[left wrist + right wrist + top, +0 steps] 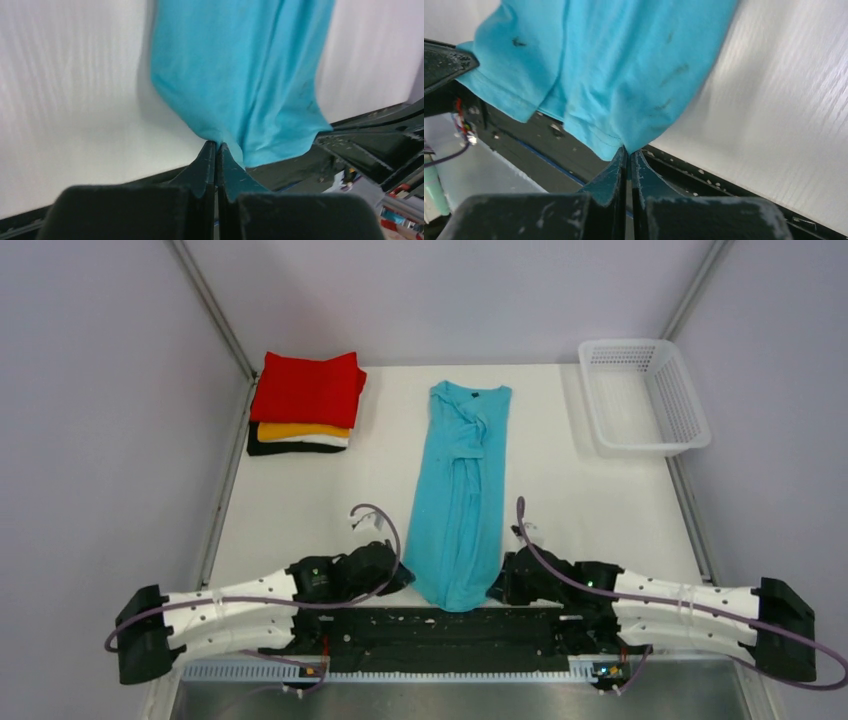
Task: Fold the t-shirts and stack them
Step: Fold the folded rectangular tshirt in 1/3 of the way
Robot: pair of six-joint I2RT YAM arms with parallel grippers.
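The turquoise t-shirt (458, 490) lies folded lengthwise in a long strip down the middle of the table, collar at the far end. My left gripper (402, 578) is shut on the near left corner of its hem; the left wrist view shows the cloth (235, 75) pinched between the closed fingertips (216, 147). My right gripper (503, 585) is shut on the near right corner; the right wrist view shows the hem (599, 65) caught at the tips (629, 150). A stack of folded shirts, red (308, 388) on top, then orange, white and black, sits at the far left.
A white plastic mesh basket (643, 396) stands at the far right corner. The black base rail (440, 625) runs along the near edge under the shirt's hem. Grey walls enclose the table on both sides.
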